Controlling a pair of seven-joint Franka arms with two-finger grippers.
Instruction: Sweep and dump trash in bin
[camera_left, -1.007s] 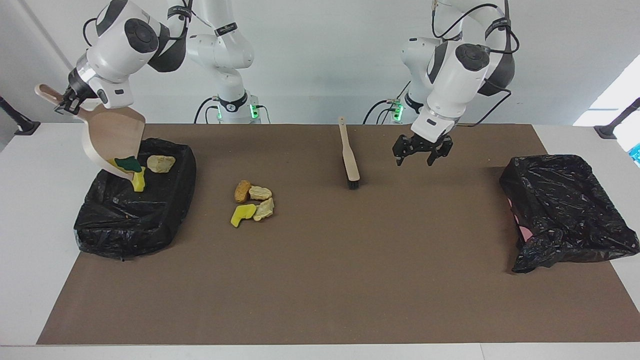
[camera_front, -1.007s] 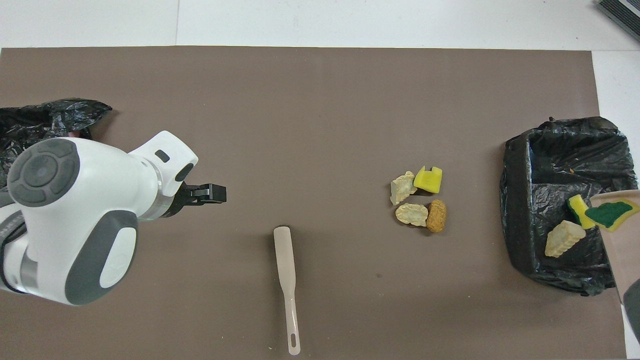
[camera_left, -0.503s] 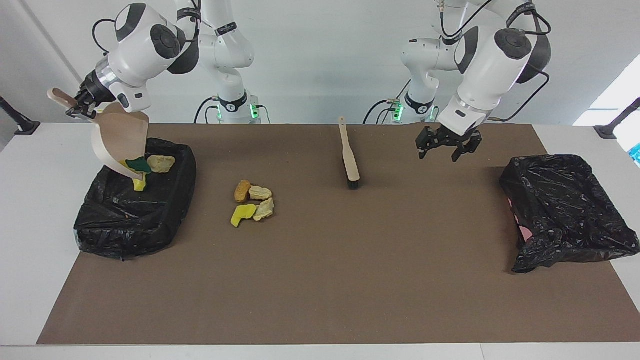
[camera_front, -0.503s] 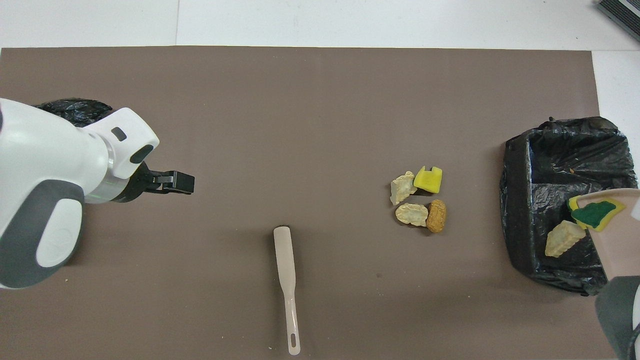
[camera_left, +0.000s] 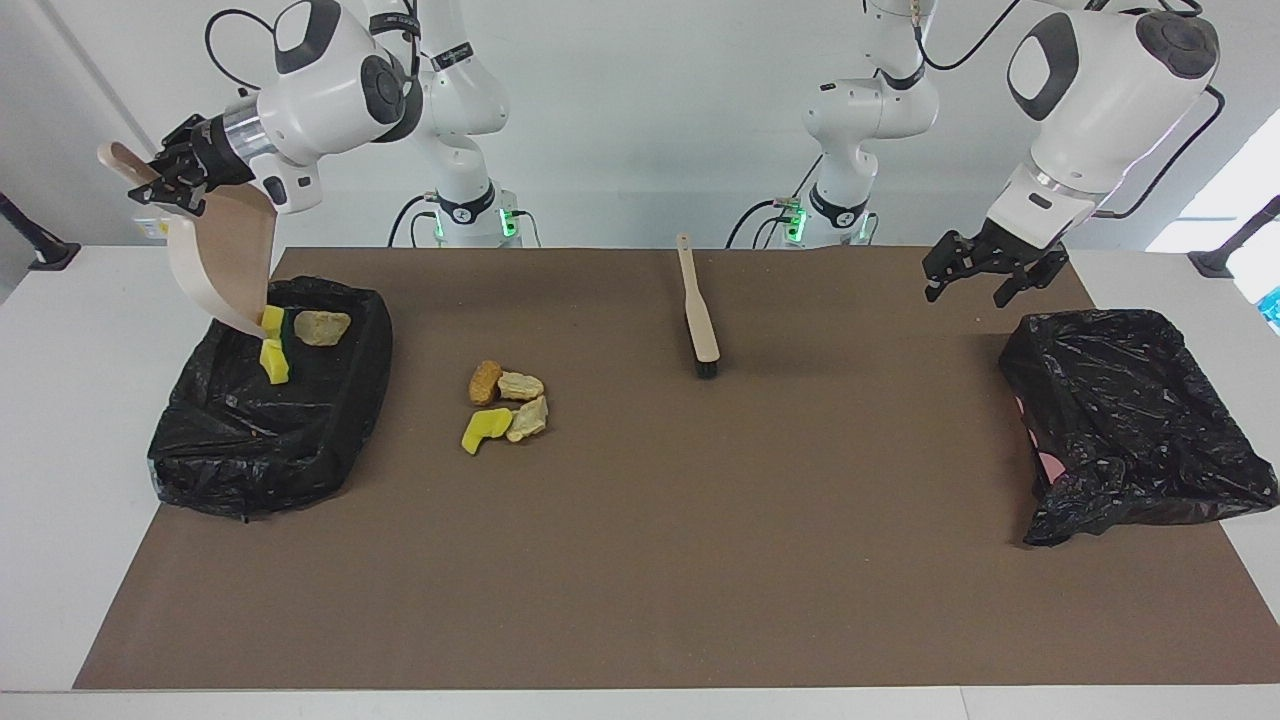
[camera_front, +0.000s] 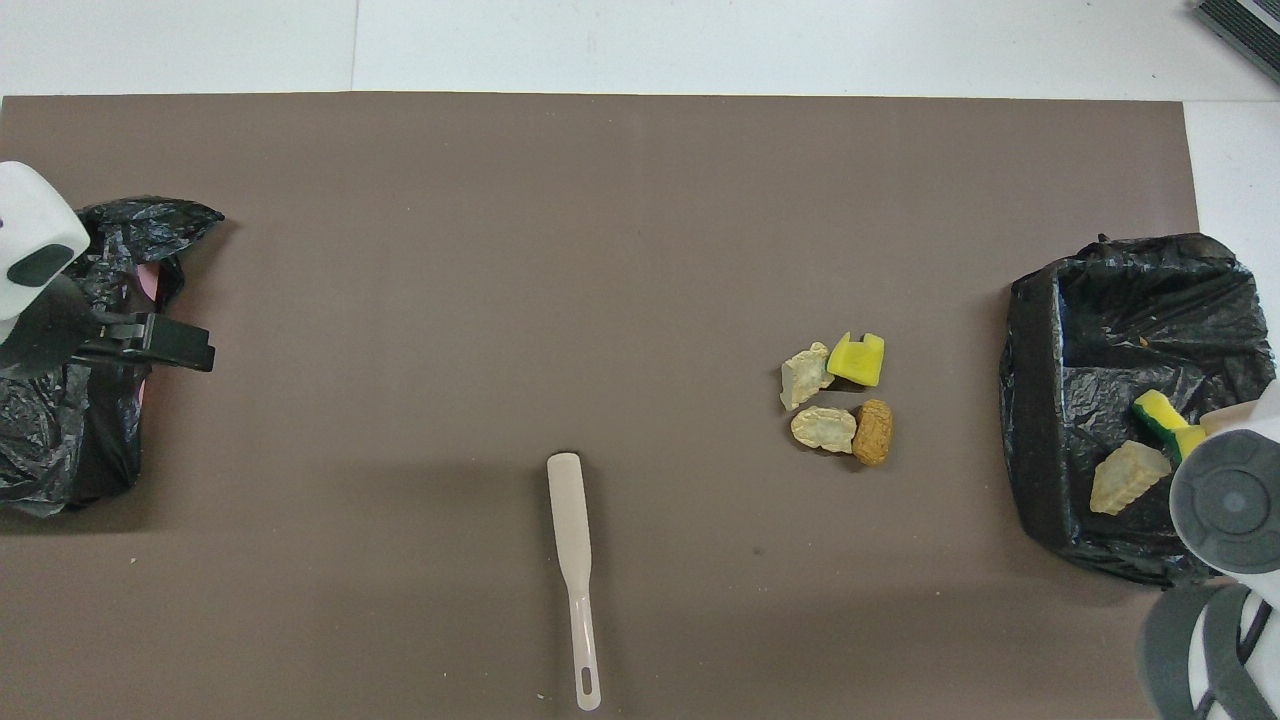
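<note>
Four pieces of trash (camera_left: 505, 405) lie bunched on the brown mat (camera_left: 640, 560), between the brush (camera_left: 698, 318) and the bin (camera_left: 270, 410) at my right arm's end. Three more sit inside that bin. My right gripper (camera_left: 170, 180) clamps the dustpan (camera_left: 225, 262), tipped steeply over the bin. My left gripper (camera_left: 985, 270) hangs open above the mat beside the other black bin (camera_left: 1130, 420).

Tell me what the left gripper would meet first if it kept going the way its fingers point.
Probably the brown mat: the left gripper points almost straight down, with nothing nearer in line. Depth is uncertain.
</note>
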